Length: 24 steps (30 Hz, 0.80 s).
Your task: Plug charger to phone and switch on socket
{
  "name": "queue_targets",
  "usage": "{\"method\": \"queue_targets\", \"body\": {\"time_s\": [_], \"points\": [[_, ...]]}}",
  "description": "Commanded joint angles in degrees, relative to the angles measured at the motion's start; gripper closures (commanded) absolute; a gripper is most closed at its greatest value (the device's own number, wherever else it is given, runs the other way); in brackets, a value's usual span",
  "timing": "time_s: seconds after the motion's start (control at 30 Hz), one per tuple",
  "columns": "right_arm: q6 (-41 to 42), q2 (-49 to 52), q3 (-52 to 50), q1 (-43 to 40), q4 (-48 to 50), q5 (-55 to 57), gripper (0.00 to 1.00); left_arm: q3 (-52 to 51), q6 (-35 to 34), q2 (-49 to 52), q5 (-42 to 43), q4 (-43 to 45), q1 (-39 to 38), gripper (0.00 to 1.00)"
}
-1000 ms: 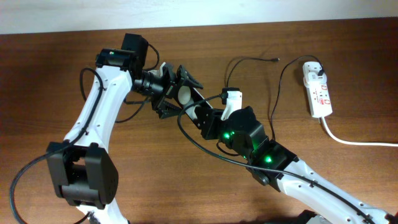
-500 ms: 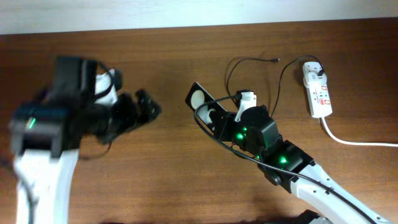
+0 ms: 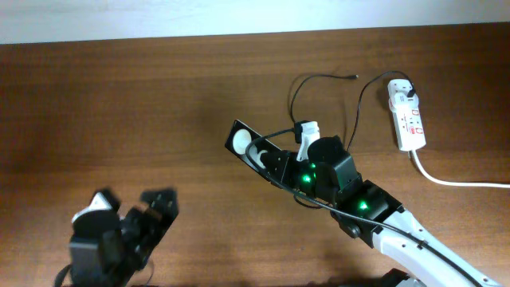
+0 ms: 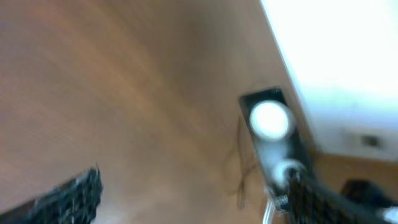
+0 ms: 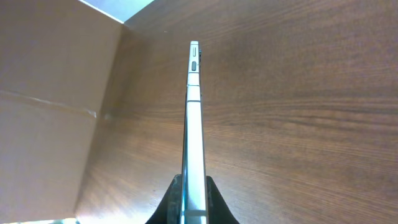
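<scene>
- Right pincer [image 3: 268, 156] clamps phone [image 3: 241, 140] edge-on, centre frame.
- Left pincer [image 3: 127, 209], lower left, jaws spread, empty.
- Socket [image 3: 406, 115] upper right, charger [image 3: 323, 76] cable beside it on worktop [image 3: 159, 96].

Table [image 3: 159, 96] is showing warm brown, streaked with darker wood grain. Phone [image 3: 241, 139] is reading glossy black, with two round white reflections glaring on its face; edge-on in the right wrist view it is showing pale silver. Socket [image 3: 408, 119] is showing white with small red marks, its cord [image 3: 454, 182] white too. Charger [image 3: 323, 76] cable is showing black. Right arm [image 3: 343, 187] is glowing green at two spots on black housing. Left gripper [image 3: 131, 206] is blurring black with a white patch.
</scene>
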Motion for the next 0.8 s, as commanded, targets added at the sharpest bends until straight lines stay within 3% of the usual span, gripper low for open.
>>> {"method": "queue_targets", "body": {"time_s": [0.0, 0.13, 0.17, 0.6, 0.63, 0.7, 0.77], "points": [[4.9, -1.1, 0.9, -0.2, 0.7, -1.0, 0.96, -13.4, -10.1, -0.6, 14.4, 15.0, 0.0, 0.00], [10.1, -1.1, 0.9, -0.2, 0.7, -1.4, 0.96, -27.3, -23.3, -0.6, 23.0, 35.9, 0.0, 0.00], [13.9, -1.1, 0.9, -0.2, 0.7, -1.4, 0.96, -30.0, -28.2, -0.2, 23.1, 43.0, 0.0, 0.07], [37.4, -1.1, 0.9, -0.1, 0.7, -10.3, 0.96, -30.1, -41.6, 15.3, 27.9, 65.2, -0.2, 0.16], [39.9, -1.1, 0.9, -0.1, 0.7, -10.5, 0.96, -30.1, -42.8, 16.1, 27.8, 67.0, -0.9, 0.20], [41.0, -0.9, 0.9, -0.1, 0.7, -10.8, 0.96, -30.1, -47.8, 16.4, 27.8, 67.2, -3.4, 0.21], [44.0, -0.7, 0.9, -0.1, 0.7, -13.4, 0.96, -30.1, -48.7, 16.5, 25.5, 67.2, -6.0, 0.21]]}}
